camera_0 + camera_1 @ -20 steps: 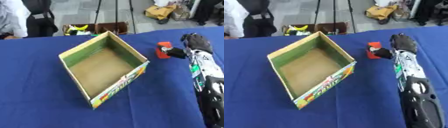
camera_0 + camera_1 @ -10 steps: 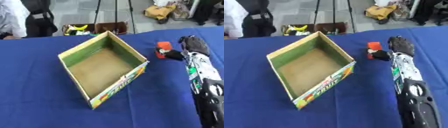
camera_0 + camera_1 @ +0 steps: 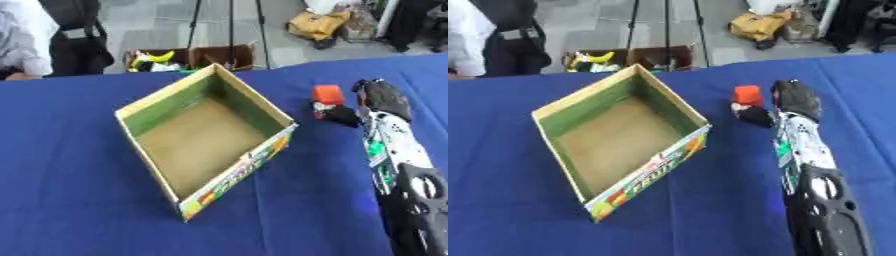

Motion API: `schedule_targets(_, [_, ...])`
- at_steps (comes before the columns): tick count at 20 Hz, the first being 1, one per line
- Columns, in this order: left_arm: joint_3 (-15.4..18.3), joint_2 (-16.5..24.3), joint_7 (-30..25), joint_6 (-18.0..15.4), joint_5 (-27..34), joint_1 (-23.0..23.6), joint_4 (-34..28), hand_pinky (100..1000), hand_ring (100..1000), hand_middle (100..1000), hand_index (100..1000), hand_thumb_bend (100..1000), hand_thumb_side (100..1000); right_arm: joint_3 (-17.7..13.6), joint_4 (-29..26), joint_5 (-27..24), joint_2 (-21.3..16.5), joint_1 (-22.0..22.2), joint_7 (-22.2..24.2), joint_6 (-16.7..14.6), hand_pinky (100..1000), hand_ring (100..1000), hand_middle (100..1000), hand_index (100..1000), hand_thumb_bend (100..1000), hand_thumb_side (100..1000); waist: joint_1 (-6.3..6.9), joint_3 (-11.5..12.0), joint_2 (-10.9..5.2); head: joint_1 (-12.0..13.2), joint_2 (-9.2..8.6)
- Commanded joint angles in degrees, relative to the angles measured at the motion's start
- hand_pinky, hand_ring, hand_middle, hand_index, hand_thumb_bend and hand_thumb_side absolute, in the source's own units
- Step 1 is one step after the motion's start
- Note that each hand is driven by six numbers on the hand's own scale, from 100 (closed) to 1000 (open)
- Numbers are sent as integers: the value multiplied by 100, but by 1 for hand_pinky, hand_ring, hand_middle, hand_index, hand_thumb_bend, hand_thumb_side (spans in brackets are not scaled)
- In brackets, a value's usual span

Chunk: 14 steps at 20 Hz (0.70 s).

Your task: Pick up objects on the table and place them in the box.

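Note:
A small red block (image 3: pixel 328 93) lies on the blue table (image 3: pixel 70 165), to the right of the box. The open cardboard box (image 3: pixel 206 136) has green inner walls, a brown floor and a printed front side; nothing shows inside it. My right arm comes in from the lower right. Its black hand (image 3: pixel 381 98) sits just right of the red block, with the thumb (image 3: pixel 339 115) stretched out to the left along the block's near side, close to it or touching it. The fingers are not closed round the block. My left hand is out of sight.
Beyond the table's far edge stand a brown crate (image 3: pixel 221 56) with yellow and green things, tripod legs and people. Blue cloth stretches open to the left of the box and in front of it.
My right hand has shifted slightly toward the near side, and its thumb reaches further left beside the red block. Block and box have stayed put.

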Motion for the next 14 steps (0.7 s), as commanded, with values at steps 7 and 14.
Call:
schedule_targets(7, [7, 39, -29, -1, -17, -41, -115, 438, 581, 652, 915, 520, 930, -90, -5, -171, 118, -161, -224, 220, 510, 605, 543, 792, 618, 792, 1, 46, -81, -32, -114])
schedule_targets(14, [-3, 26, -44, -9, -15, -42, -115, 438, 581, 652, 915, 520, 930, -123, 111, -382, 190, -205, -418, 306, 485, 591, 539, 798, 602, 767, 9, 83, -61, -47, -142])
